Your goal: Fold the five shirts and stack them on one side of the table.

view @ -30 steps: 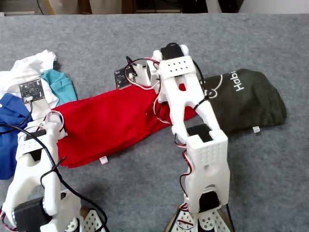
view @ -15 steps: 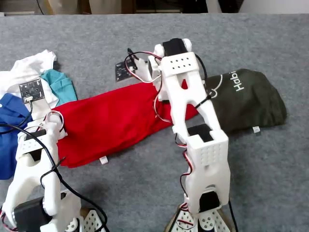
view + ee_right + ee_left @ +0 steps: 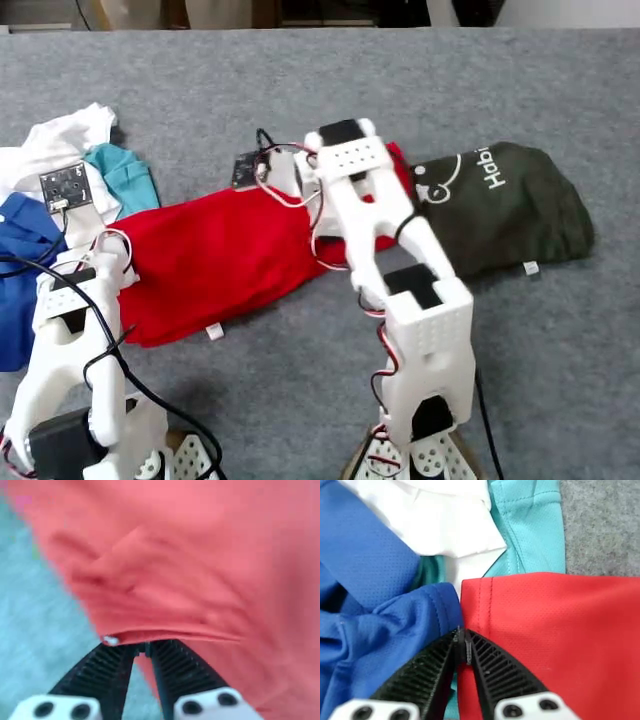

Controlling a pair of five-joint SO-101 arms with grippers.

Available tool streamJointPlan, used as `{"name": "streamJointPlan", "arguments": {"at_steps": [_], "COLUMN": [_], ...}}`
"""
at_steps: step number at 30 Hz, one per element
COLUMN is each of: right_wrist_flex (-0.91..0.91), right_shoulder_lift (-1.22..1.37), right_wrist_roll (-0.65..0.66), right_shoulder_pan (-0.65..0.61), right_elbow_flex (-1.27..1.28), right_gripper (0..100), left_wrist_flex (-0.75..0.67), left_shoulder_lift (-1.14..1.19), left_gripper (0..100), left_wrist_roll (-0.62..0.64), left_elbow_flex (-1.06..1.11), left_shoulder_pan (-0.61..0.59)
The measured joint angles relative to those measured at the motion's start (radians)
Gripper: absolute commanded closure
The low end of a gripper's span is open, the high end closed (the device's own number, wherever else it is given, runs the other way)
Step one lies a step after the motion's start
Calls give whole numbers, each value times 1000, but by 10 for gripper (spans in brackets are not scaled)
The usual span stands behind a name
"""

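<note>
A red shirt (image 3: pixel 220 250) lies spread across the middle of the grey table. My left gripper (image 3: pixel 108 243) sits at its left corner; in the left wrist view the gripper (image 3: pixel 465 647) is shut on the hem of the red shirt (image 3: pixel 560 630), right beside a blue shirt (image 3: pixel 365 580). My right gripper (image 3: pixel 303 180) is at the near edge of the red shirt, and in its own view the gripper (image 3: pixel 142 650) is shut on a fold of the red cloth (image 3: pixel 200 555). A dark shirt (image 3: pixel 510 205) lies folded at the right.
A white shirt (image 3: pixel 55 145), a teal shirt (image 3: pixel 125 175) and the blue shirt (image 3: pixel 20 250) lie crumpled in a heap at the left edge. Bare grey table (image 3: pixel 500 80) stretches along the back and in front of the red shirt.
My right arm has swung left with the red shirt's edge in its gripper, and red cloth now shows to the right of the arm. The left arm has not moved.
</note>
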Motion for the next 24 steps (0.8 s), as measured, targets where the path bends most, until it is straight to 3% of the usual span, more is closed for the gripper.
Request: {"name": "streamJointPlan", "arguments": {"at_steps": [18, 24], "right_wrist_flex": [-117, 8], "right_shoulder_lift": [0, -28], "right_wrist_roll": [-101, -104], "right_shoulder_pan": [-89, -31], "right_elbow_flex": [18, -5], "right_gripper": [996, 996], "left_wrist_flex": [0, 23], "left_shoulder_lift": [0, -12], "left_gripper": [981, 980], "left_wrist_roll": [0, 0], "left_elbow_flex": [0, 0], "left_shoulder_pan": [34, 34]}}
